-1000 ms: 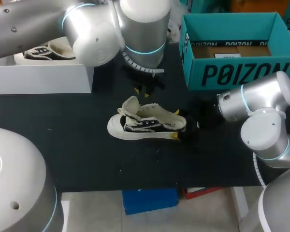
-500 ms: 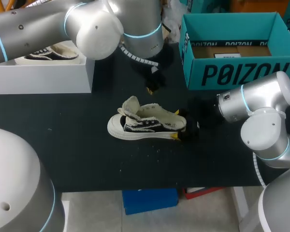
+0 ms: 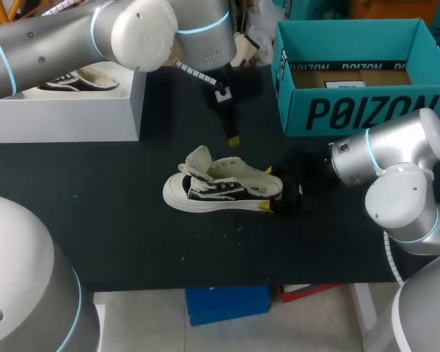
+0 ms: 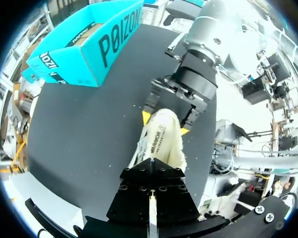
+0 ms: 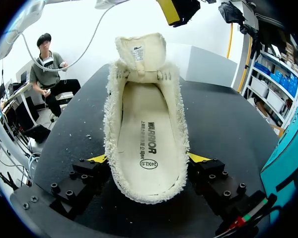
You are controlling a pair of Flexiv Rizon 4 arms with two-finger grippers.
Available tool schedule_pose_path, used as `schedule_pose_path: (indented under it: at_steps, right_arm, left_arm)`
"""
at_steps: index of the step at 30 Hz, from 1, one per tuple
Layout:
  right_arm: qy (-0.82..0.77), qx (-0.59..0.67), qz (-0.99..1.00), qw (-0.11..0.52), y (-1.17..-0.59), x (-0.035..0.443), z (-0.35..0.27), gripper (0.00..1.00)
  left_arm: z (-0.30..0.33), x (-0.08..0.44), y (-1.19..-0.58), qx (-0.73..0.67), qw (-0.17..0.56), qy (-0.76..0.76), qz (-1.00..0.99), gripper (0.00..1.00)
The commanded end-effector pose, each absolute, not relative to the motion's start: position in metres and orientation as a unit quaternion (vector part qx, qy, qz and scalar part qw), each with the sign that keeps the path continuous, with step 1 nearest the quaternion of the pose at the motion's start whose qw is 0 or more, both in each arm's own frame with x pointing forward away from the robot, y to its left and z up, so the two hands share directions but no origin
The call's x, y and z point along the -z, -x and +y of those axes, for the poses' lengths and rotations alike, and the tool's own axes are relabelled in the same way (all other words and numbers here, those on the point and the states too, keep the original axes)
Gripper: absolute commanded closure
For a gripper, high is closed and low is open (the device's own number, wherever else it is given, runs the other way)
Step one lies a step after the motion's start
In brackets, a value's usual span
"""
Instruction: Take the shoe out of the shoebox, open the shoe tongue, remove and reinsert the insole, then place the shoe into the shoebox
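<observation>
A cream and black low shoe [image 3: 221,187] lies on its sole in the middle of the black table [image 3: 117,220], toe to the left. Its tongue [image 5: 140,52] stands pulled up and the cream insole [image 5: 145,126] lies inside. My right gripper [image 3: 273,202] is shut on the heel, one yellow tip pressed against each side [image 5: 148,159]. My left gripper [image 3: 233,138] hangs shut and empty above the table just behind the shoe. From the left wrist it [image 4: 152,171] points at the shoe [image 4: 161,144]. The teal shoebox [image 3: 367,110] stands open at the back right.
A white box [image 3: 66,117] at the back left holds a second shoe [image 3: 73,79]. The bulky left arm [image 3: 132,33] spans the back of the table. The right arm's elbow [image 3: 396,169] sits in front of the teal box.
The left gripper's fingers closed and it shifted a little to the right as it turned. The shoe and right gripper stayed still.
</observation>
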State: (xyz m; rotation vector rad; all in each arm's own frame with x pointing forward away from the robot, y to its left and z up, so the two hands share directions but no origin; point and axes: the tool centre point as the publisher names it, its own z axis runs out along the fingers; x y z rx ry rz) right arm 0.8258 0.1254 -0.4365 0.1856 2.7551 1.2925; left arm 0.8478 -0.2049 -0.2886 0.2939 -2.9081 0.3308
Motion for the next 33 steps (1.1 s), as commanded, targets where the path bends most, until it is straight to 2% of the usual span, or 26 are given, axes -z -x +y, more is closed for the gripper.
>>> schedule_pose_path:
  at_steps: [1, 14, 25, 33]
  right_arm:
    - [-0.062, -0.423, 0.903, 0.047, -0.826, 0.442, 0.125, 1.00]
    - [-0.062, -0.423, 0.903, 0.047, -0.826, 0.442, 0.125, 1.00]
    - [-0.062, -0.423, 0.903, 0.047, -0.826, 0.442, 0.125, 1.00]
    - [-0.062, -0.423, 0.903, 0.047, -0.826, 0.442, 0.125, 1.00]
  left_arm:
    - [-0.209, 0.292, -0.851, -0.107, 0.184, 0.025, -0.977, 1.00]
    - [-0.209, 0.294, -0.849, -0.095, 0.191, 0.021, -0.977, 1.00]
    - [-0.208, 0.312, -0.835, -0.125, 0.146, 0.059, -0.980, 1.00]
    - [-0.209, 0.333, -0.828, -0.099, 0.182, 0.065, -0.976, 1.00]
